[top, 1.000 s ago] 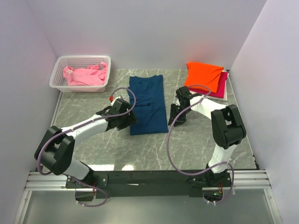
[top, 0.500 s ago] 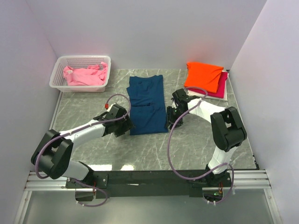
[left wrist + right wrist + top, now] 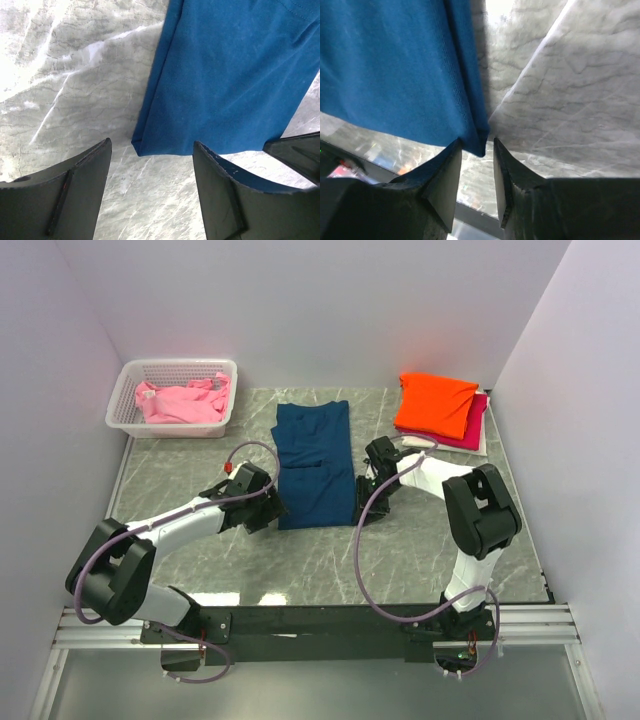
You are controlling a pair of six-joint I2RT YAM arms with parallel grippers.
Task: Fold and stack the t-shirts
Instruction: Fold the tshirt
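Altogether, one navy t-shirt [image 3: 316, 462], one pink [image 3: 183, 402], three stacked [image 3: 437, 405].

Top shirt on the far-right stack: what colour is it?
Bright orange. The top shirt shows best in the top external view.

This is a robotics lab test cell rather than a home. Plain pale wall panels [image 3: 300, 310] box in a small table [image 3: 170, 475] with a grey marble-pattern top. A left arm [image 3: 180, 520] and a right arm [image 3: 480, 510] are bolted to an aluminium rail [image 3: 530, 620], trailing loose purple cables [image 3: 357, 550]. The laundry looks staged: a white lattice basket [image 3: 176, 368] of pink cloth [image 3: 185, 402], a blue t-shirt [image 3: 315, 460] laid flat, and an orange tee [image 3: 435, 402] topping a folded stack.
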